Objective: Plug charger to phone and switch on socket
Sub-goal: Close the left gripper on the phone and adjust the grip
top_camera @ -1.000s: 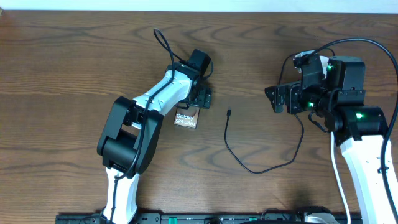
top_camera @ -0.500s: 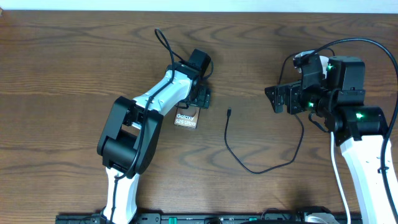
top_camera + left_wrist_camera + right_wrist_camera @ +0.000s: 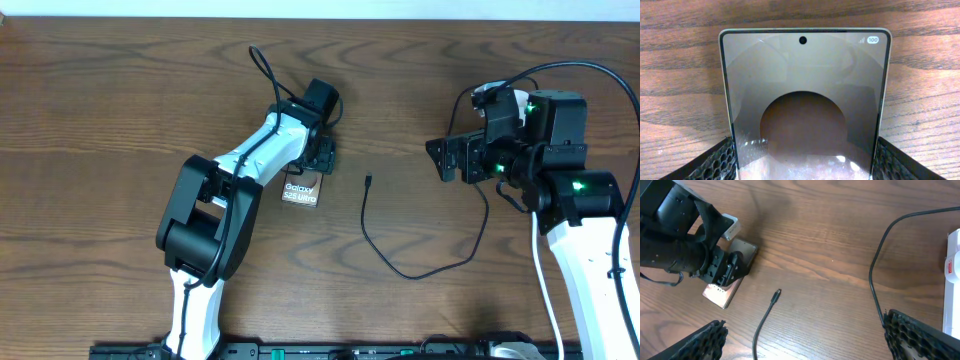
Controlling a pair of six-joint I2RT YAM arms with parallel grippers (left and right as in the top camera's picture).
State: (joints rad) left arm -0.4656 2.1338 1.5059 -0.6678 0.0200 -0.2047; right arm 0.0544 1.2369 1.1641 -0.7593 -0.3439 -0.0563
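Note:
The phone (image 3: 301, 191), a bronze-grey slab with white "Galaxy" lettering, lies flat on the wooden table. My left gripper (image 3: 321, 160) is shut on its far end. In the left wrist view the phone (image 3: 804, 95) fills the gap between both fingers. The charger cable (image 3: 363, 215) curves across the table, its connector tip (image 3: 368, 181) lying loose to the right of the phone. The tip also shows in the right wrist view (image 3: 776, 295). My right gripper (image 3: 447, 158) is open and empty above the table. The white socket (image 3: 953, 262) shows at the right edge, mostly hidden under the right arm in the overhead view.
The cable's loop (image 3: 412, 275) lies between the two arms near the table's front. A thicker black robot cable (image 3: 600, 72) arcs over the right arm. The left arm (image 3: 245, 165) stretches diagonally across the table's left half.
The left gripper's fingers have drawn in on the phone's end, and the phone has shifted very slightly. The right arm and the cable have not moved.

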